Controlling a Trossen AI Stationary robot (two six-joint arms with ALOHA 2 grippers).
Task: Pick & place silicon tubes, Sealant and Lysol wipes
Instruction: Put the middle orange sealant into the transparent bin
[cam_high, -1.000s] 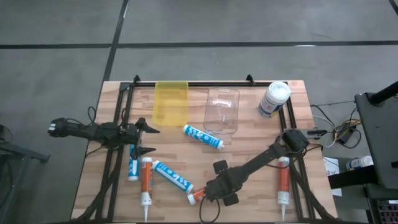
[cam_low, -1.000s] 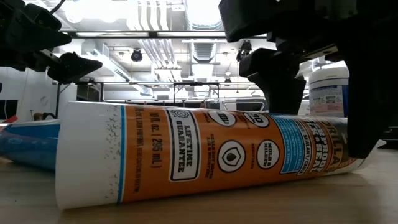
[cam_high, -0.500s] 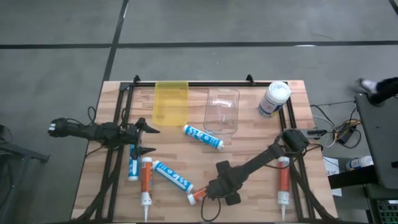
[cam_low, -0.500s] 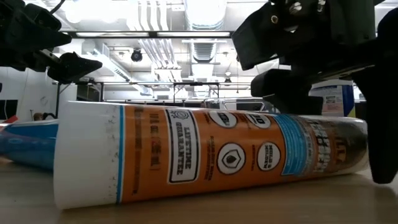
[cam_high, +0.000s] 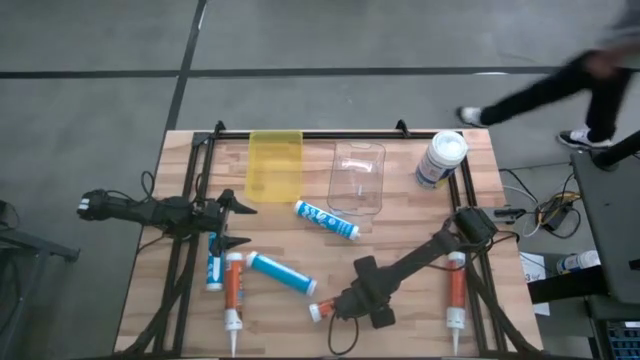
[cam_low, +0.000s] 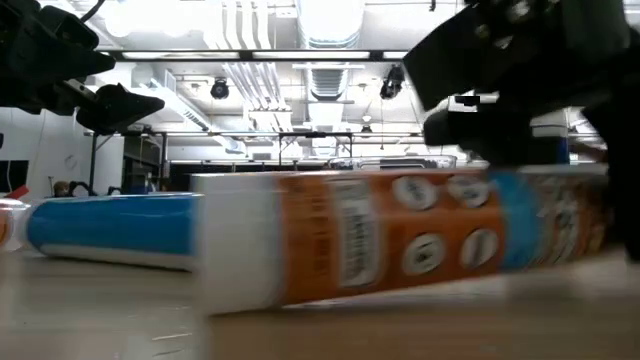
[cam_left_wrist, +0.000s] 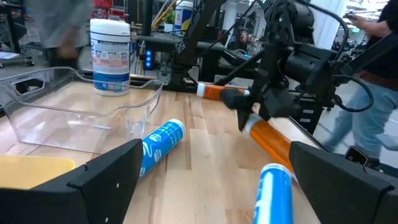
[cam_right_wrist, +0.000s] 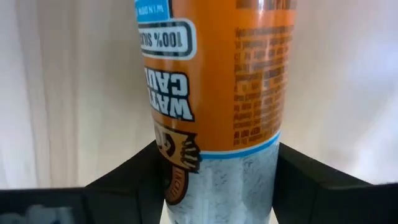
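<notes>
My right fingers (cam_high: 340, 307), lower centre of the high view, clamp the orange sealant tube (cam_right_wrist: 211, 87). My left fingers (cam_high: 232, 222) wait wide open at middle left. No item is placed yet: other tubes lie loose on the desk (cam_high: 400, 230), and the Lysol wipes (cam_high: 441, 160) stand upper right. The yellow bin (cam_high: 275, 163) and clear bin (cam_high: 357, 178) appear unfilled. The held tube's nozzle is out of sight.
</notes>
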